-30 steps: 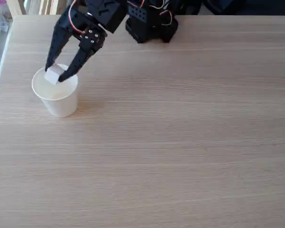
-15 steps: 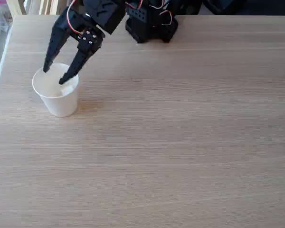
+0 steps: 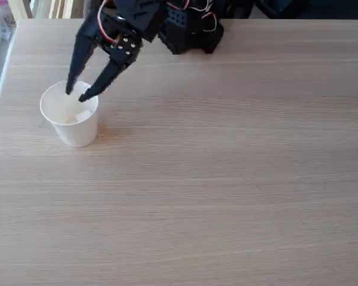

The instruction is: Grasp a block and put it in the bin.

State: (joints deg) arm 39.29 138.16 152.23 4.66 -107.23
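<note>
Pale wood-grain table (image 3: 227,196) spreads bare in front of the white paper cup (image 3: 71,128), which stands upright. Inside the cup, a faint white shape may be the block; I cannot tell. Above the cup's far rim, the black gripper (image 3: 76,93) hangs spread, holding nothing. Beyond the cup sits the arm's base (image 3: 191,30).

- The small white matte cube, a second ago pinched between the black two-finger gripper's (image 3: 76,93) tips over the white tapered paper cup (image 3: 77,132), is no longer between them; inside the cup it cannot be told apart from the white interior.
- The gripper's jaws, then closed on the cube, now stand apart with nothing between them.
- The gripper sits slightly further right over the cup's far rim than half a second ago.
</note>
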